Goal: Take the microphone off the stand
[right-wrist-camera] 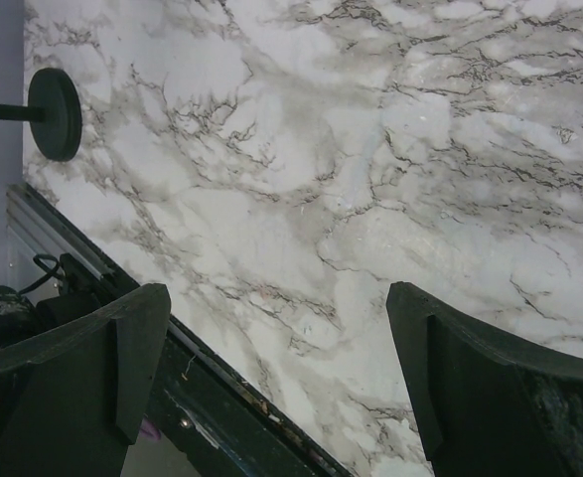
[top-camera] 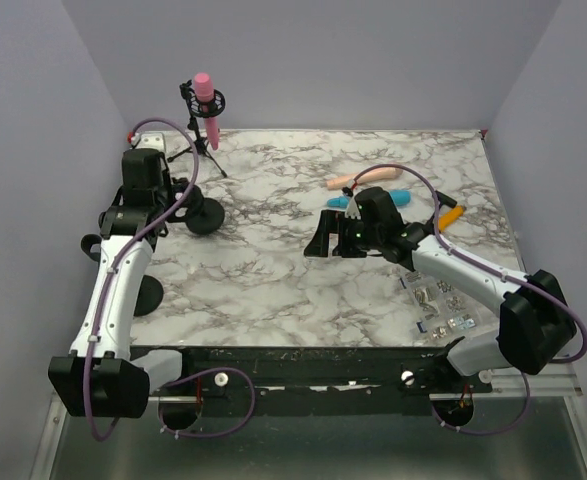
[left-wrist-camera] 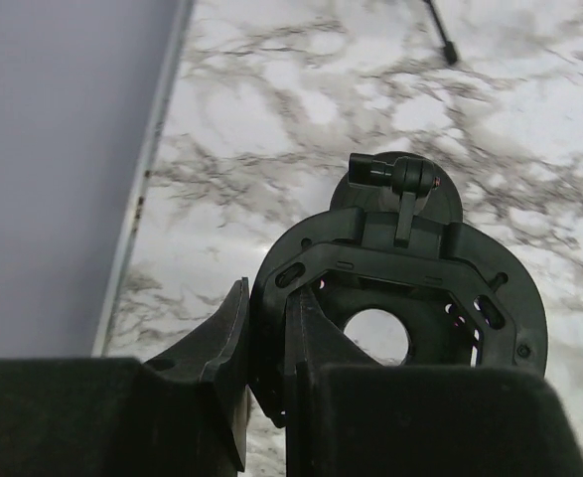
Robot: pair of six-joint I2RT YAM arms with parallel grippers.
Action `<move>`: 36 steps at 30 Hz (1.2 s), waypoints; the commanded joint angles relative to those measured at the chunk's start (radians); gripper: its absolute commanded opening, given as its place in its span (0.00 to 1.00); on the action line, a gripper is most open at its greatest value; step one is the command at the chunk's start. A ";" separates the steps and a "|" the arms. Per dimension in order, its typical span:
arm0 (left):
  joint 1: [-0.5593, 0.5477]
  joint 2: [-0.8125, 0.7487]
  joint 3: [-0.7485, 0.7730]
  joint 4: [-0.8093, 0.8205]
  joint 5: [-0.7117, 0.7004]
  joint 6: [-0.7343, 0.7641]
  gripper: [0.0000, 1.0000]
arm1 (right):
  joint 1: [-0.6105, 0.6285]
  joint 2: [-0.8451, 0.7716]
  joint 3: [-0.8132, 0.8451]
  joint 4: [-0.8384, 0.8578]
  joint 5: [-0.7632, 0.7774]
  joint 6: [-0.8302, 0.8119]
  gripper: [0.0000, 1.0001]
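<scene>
A pink microphone (top-camera: 205, 105) stands upright in a black ring mount on a small tripod stand (top-camera: 203, 150) at the back left of the marble table. My left gripper (top-camera: 186, 203) is in front of that stand, apart from it. In the left wrist view it (left-wrist-camera: 268, 303) is shut on the rim of an empty black ring mount (left-wrist-camera: 400, 288), which sits on a round base (top-camera: 206, 216). My right gripper (top-camera: 325, 238) is open and empty over the table's middle, and its fingers (right-wrist-camera: 132, 348) show bare marble between them.
Peach (top-camera: 358, 179), blue (top-camera: 368, 199) and orange (top-camera: 451, 215) microphones lie at the back right. Small hardware bags (top-camera: 438, 305) lie at the front right. Another round black base (top-camera: 145, 295) sits at the front left, also in the right wrist view (right-wrist-camera: 55, 112). A tripod leg (left-wrist-camera: 440, 30) shows ahead of the left gripper.
</scene>
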 commanded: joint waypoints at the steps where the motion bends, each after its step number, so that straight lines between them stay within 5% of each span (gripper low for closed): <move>1: 0.097 -0.037 0.001 0.065 -0.117 -0.023 0.00 | 0.003 0.028 0.001 -0.016 0.001 0.001 1.00; 16: 0.305 -0.009 -0.010 0.088 -0.206 -0.051 0.00 | 0.003 0.068 0.036 -0.034 -0.018 -0.001 1.00; 29: 0.328 0.045 -0.013 0.086 -0.207 -0.105 0.06 | 0.004 0.096 0.022 -0.010 -0.035 0.009 1.00; 33: 0.328 0.059 -0.003 0.071 -0.191 -0.120 0.21 | 0.003 0.098 0.019 -0.006 -0.038 0.011 1.00; 36: 0.328 0.049 -0.007 0.072 -0.194 -0.130 0.46 | 0.003 0.098 0.015 -0.004 -0.037 0.012 1.00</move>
